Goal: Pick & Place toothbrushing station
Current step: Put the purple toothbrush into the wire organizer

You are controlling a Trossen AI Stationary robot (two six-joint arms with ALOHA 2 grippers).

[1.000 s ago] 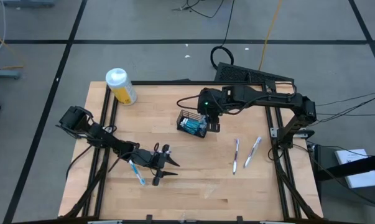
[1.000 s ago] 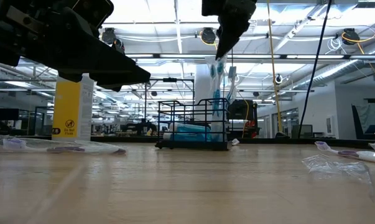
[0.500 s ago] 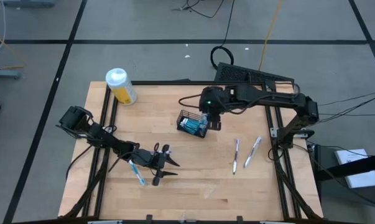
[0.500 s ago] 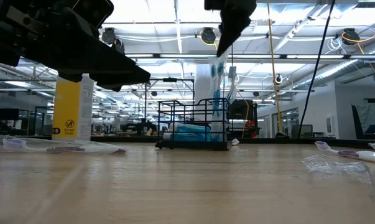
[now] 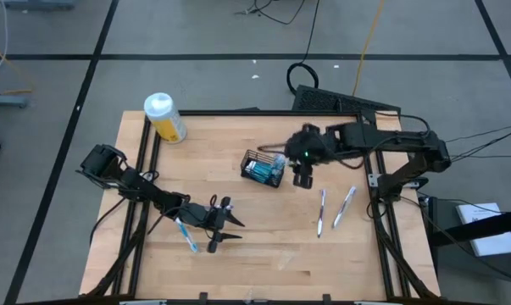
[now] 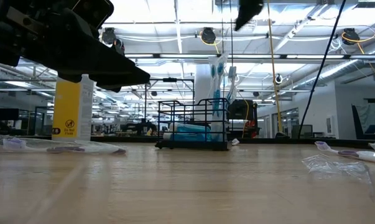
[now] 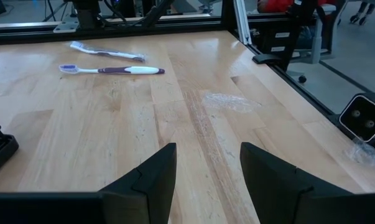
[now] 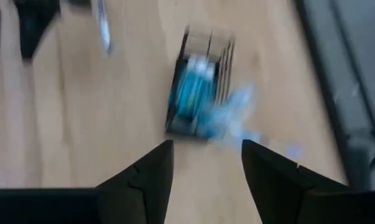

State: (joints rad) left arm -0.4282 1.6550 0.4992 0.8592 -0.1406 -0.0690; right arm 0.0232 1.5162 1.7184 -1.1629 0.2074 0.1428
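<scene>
Right end effector (image 5: 304, 178) — beside wire-mesh basket (image 5: 263, 168)

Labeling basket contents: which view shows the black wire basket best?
The high view: the black wire basket sits unblocked, teal contents visible from above. The low view shows it side-on and distant; the right wrist view shows it blurred; the left wrist view shows at most a dark corner.
</scene>
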